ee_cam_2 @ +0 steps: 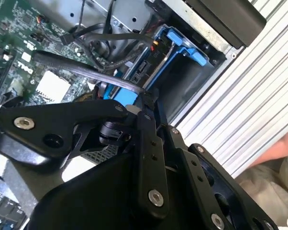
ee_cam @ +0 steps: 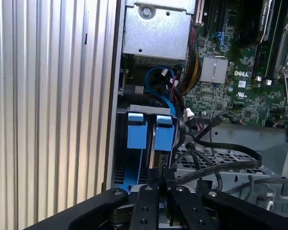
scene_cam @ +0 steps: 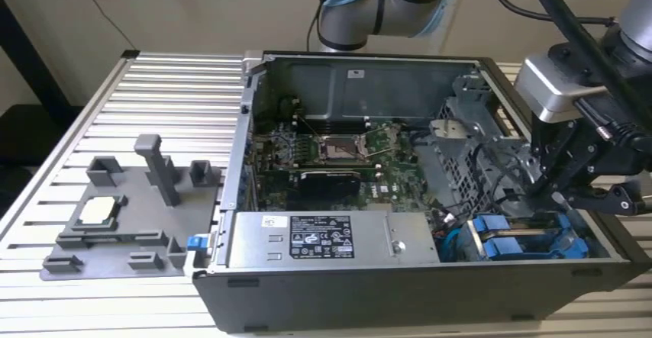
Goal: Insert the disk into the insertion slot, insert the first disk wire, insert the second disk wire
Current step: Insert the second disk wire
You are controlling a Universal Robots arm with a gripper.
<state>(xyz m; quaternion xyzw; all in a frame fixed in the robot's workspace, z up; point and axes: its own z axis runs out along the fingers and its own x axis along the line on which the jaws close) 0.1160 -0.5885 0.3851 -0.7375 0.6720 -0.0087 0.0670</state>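
In the first wrist view the gripper (ee_cam: 160, 184), jaws pinched nearly closed on a black wire (ee_cam: 220, 165), hangs over the disk (ee_cam: 164, 134) seated in its insertion slot (ee_cam: 122, 172) (a second blue-fronted drive (ee_cam: 137, 130) alongside); the exterior view adds the power-supply box (scene_cam: 331, 239) beyond

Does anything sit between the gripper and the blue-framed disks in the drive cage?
Yes, likely. In the second wrist view a black cable runs across right at the gripper, in front of the blue-framed disks. It is most likely gripped.
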